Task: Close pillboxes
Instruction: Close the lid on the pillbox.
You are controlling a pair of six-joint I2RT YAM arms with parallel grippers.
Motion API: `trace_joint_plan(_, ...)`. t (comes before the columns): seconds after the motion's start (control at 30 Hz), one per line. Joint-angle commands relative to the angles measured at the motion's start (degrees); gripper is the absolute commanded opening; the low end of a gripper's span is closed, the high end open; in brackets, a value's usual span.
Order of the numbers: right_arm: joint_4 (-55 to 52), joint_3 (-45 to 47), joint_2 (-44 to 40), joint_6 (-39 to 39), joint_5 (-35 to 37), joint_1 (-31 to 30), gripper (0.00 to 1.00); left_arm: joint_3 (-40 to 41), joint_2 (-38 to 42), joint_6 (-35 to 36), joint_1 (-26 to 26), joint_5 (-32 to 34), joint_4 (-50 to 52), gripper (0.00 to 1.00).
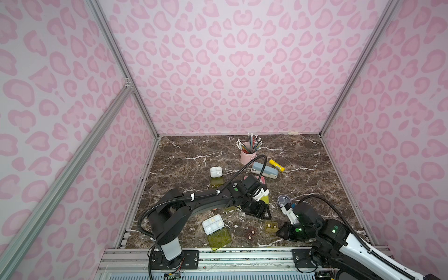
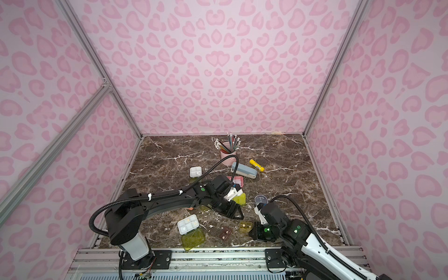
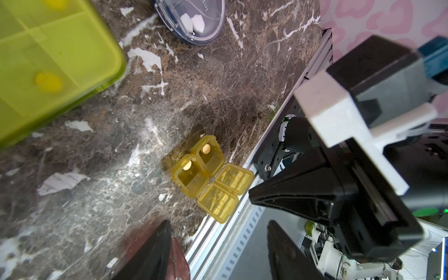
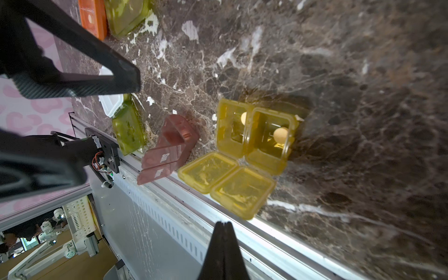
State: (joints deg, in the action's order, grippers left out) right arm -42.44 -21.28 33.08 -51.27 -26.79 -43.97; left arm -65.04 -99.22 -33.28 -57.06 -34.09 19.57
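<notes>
An olive pillbox (image 4: pixel 254 145) lies near the table's front edge with both lids flat open and a pill in each cell; it also shows in a top view (image 1: pixel 271 226). My right gripper (image 4: pixel 224 225) is shut and empty, its tip just short of those lids. A brown pillbox (image 4: pixel 174 145) beside it has its lids open too. My left gripper (image 3: pixel 218 244) hangs open above the brown pillbox (image 3: pixel 179 259), holding nothing. A white tray (image 1: pixel 212 225) has its yellow-green lid (image 1: pixel 219 238) swung open. A second white tray (image 1: pixel 216 171) stands open further back.
A round dark-blue pillbox (image 1: pixel 284 200) and a closed yellow-green one (image 3: pixel 48 60) lie by the left wrist. An orange pillbox (image 4: pixel 93 17) lies under the left arm. A pink pencil cup (image 1: pixel 247 155), grey-blue stapler (image 1: pixel 264 169) and yellow glue stick (image 1: pixel 276 164) stand behind.
</notes>
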Motion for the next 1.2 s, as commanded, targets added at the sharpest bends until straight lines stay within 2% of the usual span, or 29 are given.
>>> trace_joint_plan(0.0,2.0,-0.5,1.5,1.6,1.6,-0.1,0.00,-0.6,-0.5,0.0,-0.1,-0.7,-1.8,0.64)
trace_joint_plan(0.5,3.5,-2.1,6.4,4.1,5.2,0.0,0.00,-1.7,-3.8,-0.4,-1.0,-2.1,-3.4,0.57)
trace_joint_plan(1.17,6.5,-3.4,11.7,7.0,8.2,0.5,0.00,-2.1,-4.6,0.4,-1.0,-1.9,-2.6,0.54)
